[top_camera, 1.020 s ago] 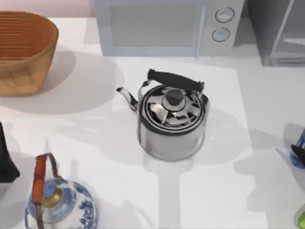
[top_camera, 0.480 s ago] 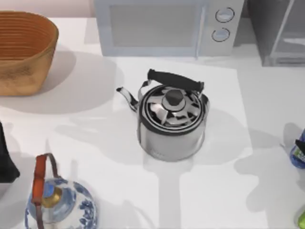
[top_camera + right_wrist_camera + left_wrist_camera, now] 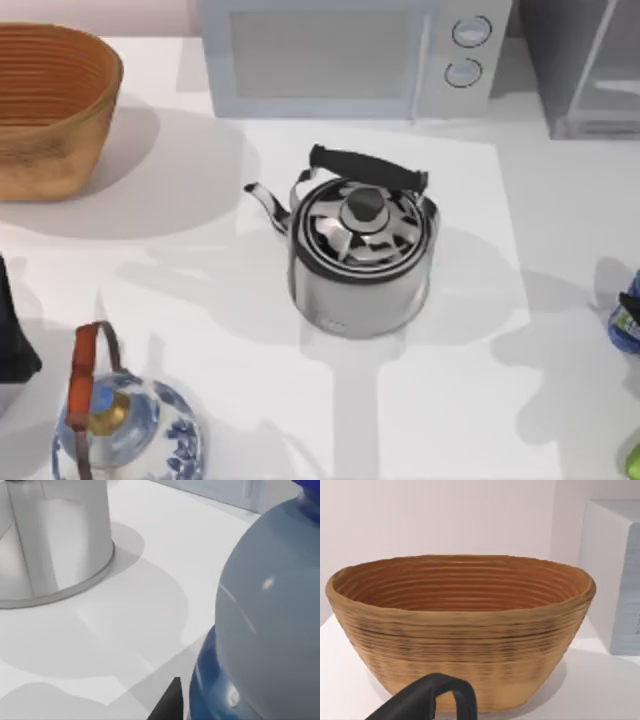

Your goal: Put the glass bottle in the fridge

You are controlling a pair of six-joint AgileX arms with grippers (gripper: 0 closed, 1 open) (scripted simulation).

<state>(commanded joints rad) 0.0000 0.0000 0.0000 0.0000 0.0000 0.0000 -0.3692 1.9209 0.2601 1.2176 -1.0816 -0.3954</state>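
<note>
The glass bottle [image 3: 626,325], small and blue with a green-and-white label, stands at the right edge of the table in the top view. It looms large and very close in the right wrist view [image 3: 270,625]. My right gripper [image 3: 634,300] shows as a dark part right at the bottle, at the frame's edge. The fridge [image 3: 585,65], a dark grey cabinet with a pale frame, stands at the back right corner. My left arm [image 3: 10,340] is parked at the table's left edge, facing the basket.
A steel kettle [image 3: 362,250] sits mid-table, left of the bottle. The microwave [image 3: 345,50] stands at the back, a woven basket [image 3: 50,105] at the back left, and a blue-and-white teapot [image 3: 125,425] at the front left. A bright green thing [image 3: 632,462] lies at the front right corner.
The dark part of my right gripper has shifted slightly right and up along the bottle, uncovering the label. The bottle's base and the left arm stay put.
</note>
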